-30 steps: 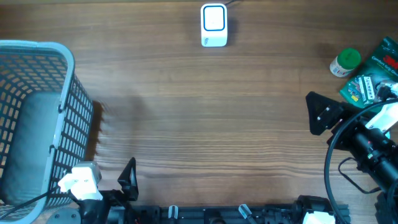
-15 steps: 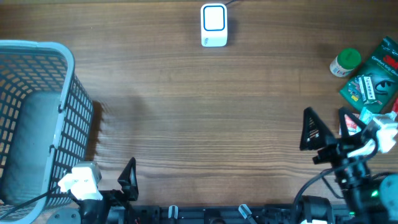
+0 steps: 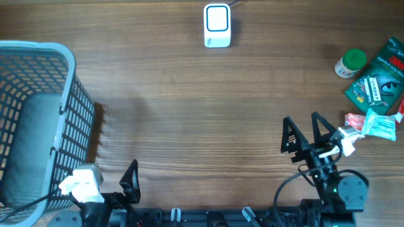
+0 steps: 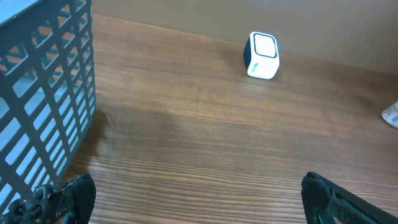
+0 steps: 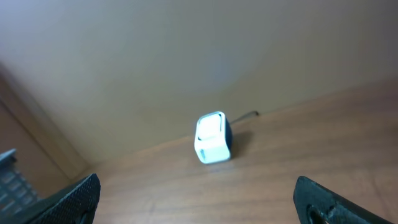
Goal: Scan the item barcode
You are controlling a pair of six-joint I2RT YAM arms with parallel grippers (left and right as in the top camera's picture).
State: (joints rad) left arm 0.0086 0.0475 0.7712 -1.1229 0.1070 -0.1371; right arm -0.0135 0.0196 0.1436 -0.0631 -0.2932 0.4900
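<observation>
The white barcode scanner (image 3: 216, 25) stands at the far middle of the table, also in the left wrist view (image 4: 262, 55) and the right wrist view (image 5: 213, 138). Items lie at the right edge: a green-capped bottle (image 3: 350, 63), a green packet (image 3: 379, 79) and a pink-and-white packet (image 3: 374, 125). My right gripper (image 3: 304, 133) is open and empty, left of the pink-and-white packet, pointing toward the scanner. My left gripper (image 4: 199, 204) is open and empty at the front left, beside the basket.
A grey-blue mesh basket (image 3: 68, 101) fills the left side, its wall close to my left gripper's fingers (image 3: 130, 178). Both arm bases and their cables run along the front edge.
The right arm has swung left and toward the front edge, away from the items at the right, and its gripper now points at the far side. The left arm has not moved.
</observation>
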